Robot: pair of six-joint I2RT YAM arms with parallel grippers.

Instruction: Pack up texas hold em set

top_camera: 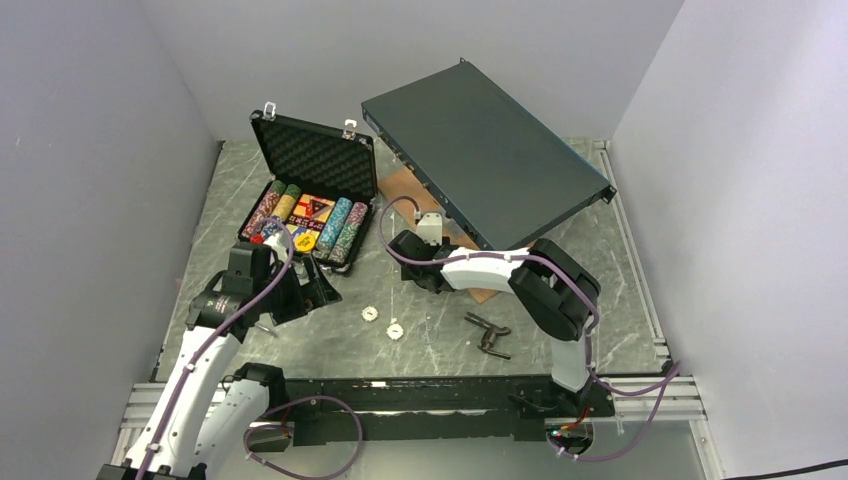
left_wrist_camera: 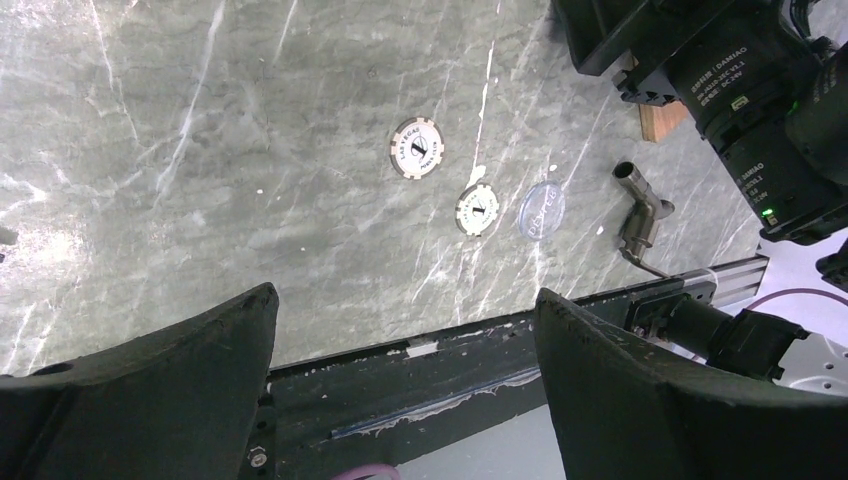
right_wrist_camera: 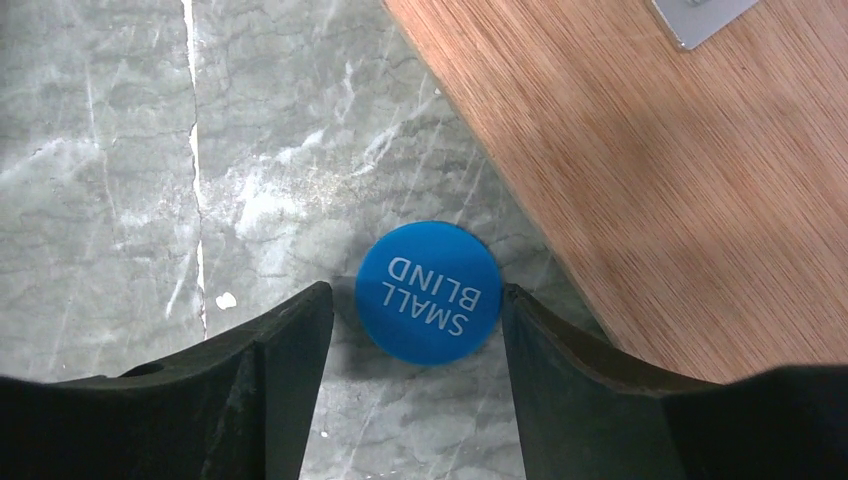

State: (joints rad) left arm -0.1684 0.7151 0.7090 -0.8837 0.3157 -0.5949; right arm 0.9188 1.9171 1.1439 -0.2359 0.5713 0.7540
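The open case (top_camera: 315, 155) of the poker set stands at the far left of the table (top_camera: 440, 350), well apart from the right gripper (right_wrist_camera: 415, 300), which is held low beside the wooden board (right_wrist_camera: 650, 180). The left gripper (left_wrist_camera: 405, 298) is spread fully and holds nothing. The blue disc (right_wrist_camera: 428, 292) lies flat directly between the right jaws, which are set partly open either side of it, with nothing gripped yet.
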